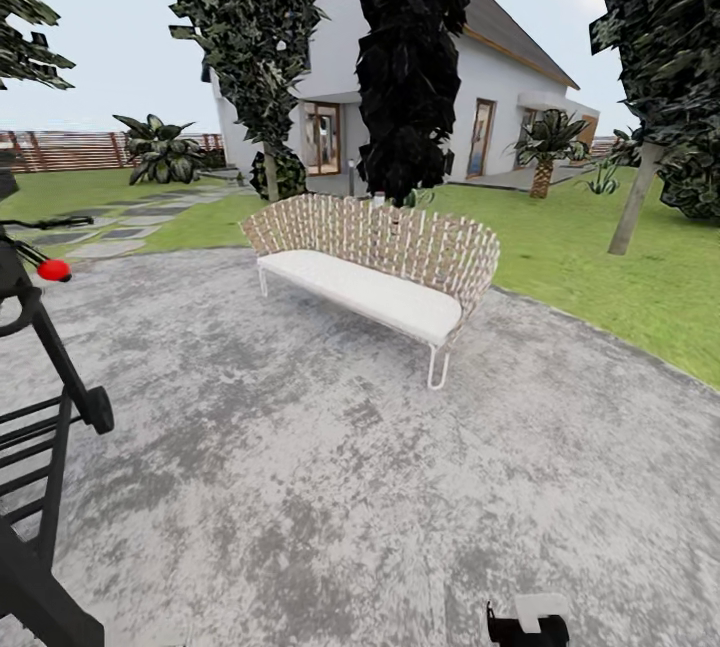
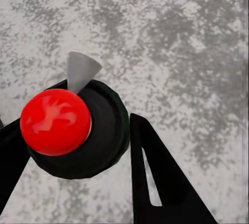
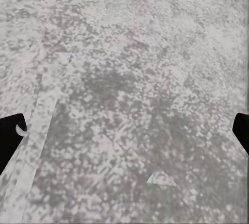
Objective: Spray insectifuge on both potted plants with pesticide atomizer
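The pesticide atomizer has a round black body, a glossy red ball top and a grey cone nozzle. My left gripper is shut on it, a black finger on either side, over the grey patio. In the head view the red top shows at the far left on my left arm. My right gripper is open with nothing in it and hangs low over the paving. A small potted plant with pointed green leaves sits far off on the lawn at the right.
A woven sofa with a white cushion stands mid-patio. Behind it rise dark trees and a white house. A palm is at the right, a leafy bush by the wooden fence, and stepping stones at the left.
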Motion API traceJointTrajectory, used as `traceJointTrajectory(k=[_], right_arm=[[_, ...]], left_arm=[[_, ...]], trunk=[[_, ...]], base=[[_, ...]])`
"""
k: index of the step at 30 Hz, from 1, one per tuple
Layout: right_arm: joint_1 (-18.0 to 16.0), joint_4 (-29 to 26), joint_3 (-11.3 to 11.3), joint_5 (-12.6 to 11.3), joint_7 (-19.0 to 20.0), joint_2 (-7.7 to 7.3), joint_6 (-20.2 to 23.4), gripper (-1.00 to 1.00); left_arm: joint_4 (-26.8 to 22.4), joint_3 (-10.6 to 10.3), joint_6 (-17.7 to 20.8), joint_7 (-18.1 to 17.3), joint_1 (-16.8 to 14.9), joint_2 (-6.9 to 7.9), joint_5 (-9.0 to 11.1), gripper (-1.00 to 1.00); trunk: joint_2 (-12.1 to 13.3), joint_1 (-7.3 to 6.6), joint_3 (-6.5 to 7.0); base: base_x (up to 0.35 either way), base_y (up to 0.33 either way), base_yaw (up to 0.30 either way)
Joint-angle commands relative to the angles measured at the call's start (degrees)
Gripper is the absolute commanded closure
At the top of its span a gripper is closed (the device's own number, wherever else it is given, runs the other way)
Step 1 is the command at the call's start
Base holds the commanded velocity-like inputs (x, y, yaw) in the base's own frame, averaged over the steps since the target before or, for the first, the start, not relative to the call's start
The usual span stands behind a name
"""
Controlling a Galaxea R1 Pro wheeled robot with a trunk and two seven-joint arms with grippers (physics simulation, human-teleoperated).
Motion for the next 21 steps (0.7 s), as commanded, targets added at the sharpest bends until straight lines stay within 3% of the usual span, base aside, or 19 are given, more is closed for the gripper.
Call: traceJointTrajectory(k=[1, 21], right_arm=[[-0.04, 0.03, -0.32, 0.61, -0.27, 0.05, -0.14, -1.0], [-0.04, 0.03, -0.21, 0.79, -0.1, 0.01, -0.14, -1.0]], left_arm=[[0.04, 0.51, -0.18, -0.26, -0.04, 0.05, -0.41, 1.0], [0.04, 0.51, -0.18, -0.25, -0.04, 0.09, -0.32, 1.0]], trunk=[[-0.02, 0.02, -0.05], [-0.02, 0.02, -0.05]], base=[[0.296, -0.195, -0.003], [0.296, -0.195, 0.0]])
